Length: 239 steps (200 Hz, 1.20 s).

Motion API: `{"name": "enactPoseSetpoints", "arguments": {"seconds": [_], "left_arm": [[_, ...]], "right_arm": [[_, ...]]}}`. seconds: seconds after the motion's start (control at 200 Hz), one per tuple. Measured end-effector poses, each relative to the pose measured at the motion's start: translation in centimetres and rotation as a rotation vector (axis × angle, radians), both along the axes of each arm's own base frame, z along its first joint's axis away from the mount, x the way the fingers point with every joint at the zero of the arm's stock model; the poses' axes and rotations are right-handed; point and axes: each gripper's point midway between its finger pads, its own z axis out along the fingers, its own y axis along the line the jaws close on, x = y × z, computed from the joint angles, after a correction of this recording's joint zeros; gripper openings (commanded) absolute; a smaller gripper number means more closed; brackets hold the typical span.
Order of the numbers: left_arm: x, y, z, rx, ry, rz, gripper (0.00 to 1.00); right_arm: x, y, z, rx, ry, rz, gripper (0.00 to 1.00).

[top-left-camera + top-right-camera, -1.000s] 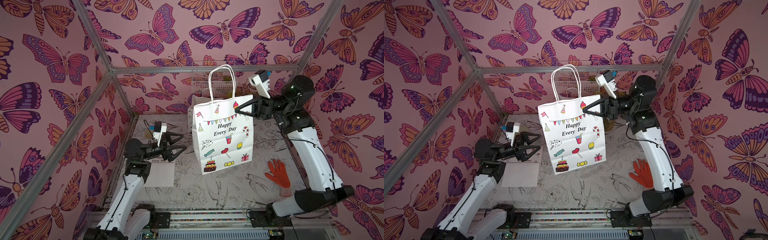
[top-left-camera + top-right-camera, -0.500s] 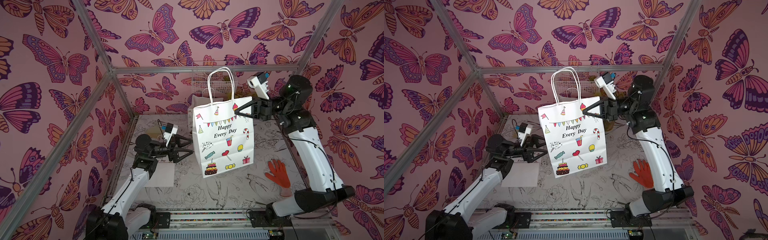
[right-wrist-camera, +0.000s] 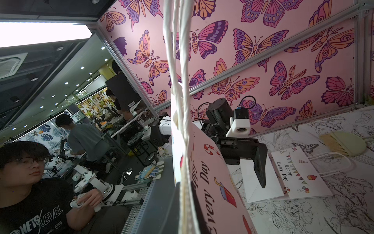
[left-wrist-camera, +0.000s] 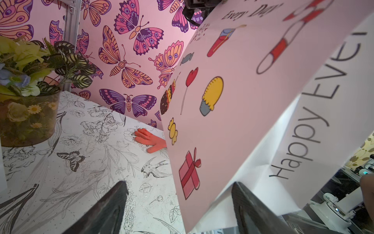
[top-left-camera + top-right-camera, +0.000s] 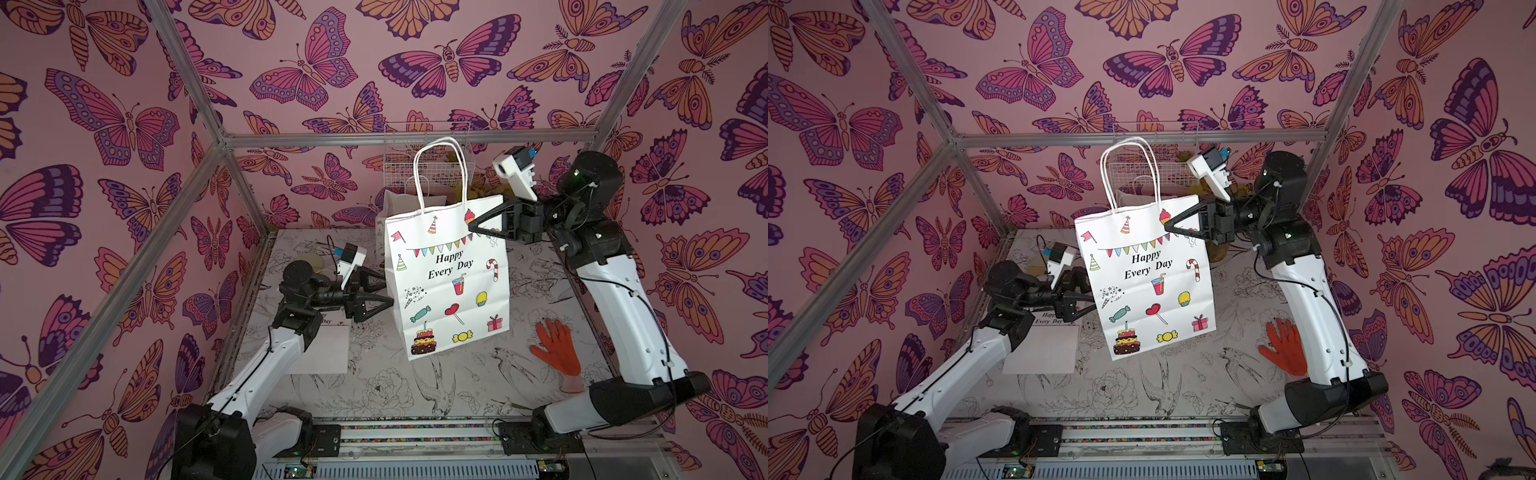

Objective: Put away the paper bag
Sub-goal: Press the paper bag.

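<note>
**Ana:** Butterfly walls box in the sketch-printed surface (image 5: 478, 386). Where is the paper bag?

**Ben:** The paper bag (image 5: 449, 282) hangs clear of the surface, mid-cell. The right tool (image 5: 473, 226) is pressed together on its upper corner.

**Ana:** And the left tool?

**Ben:** The left tool (image 4: 178, 202) is spread wide, with the bag's side edge between its fingers. I see no grip there. I judge this a steadying step. Next it should close gently on that edge, and then probably both carry the bag back toward the wire basket (image 5: 399, 170).

**Ana:** What do the containers hold?

**Ben:** The held bag's inside is hidden, and the basket's contents are unclear. A second white bag (image 5: 395, 205) stands just below the basket. The glass pot (image 4: 30, 121) holds flowers and leaves.
</note>
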Motion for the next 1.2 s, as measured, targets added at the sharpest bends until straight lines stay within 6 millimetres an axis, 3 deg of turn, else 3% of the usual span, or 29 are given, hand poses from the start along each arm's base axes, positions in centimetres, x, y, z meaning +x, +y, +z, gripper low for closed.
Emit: {"name": "enactPoseSetpoints", "arguments": {"seconds": [0.255,0.661,0.941,1.196], "left_arm": [[0.0,-0.5,-0.3,0.02,0.011,-0.01,0.83],[-1.9,0.1,0.1,0.059,-0.034,0.004,0.83],[-4.1,0.3,2.2,0.039,-0.104,-0.018,0.83],[-4.4,-0.6,2.1,0.04,-0.095,-0.055,0.83]], "right_arm": [[-0.1,0.0,0.5,-0.002,0.013,-0.003,0.0],[0.0,0.0,2.5,0.011,0.017,-0.03,0.0],[-0.1,0.0,2.9,0.021,0.009,-0.042,0.0],[-0.1,0.3,3.0,0.026,0.012,-0.035,0.0]]}}
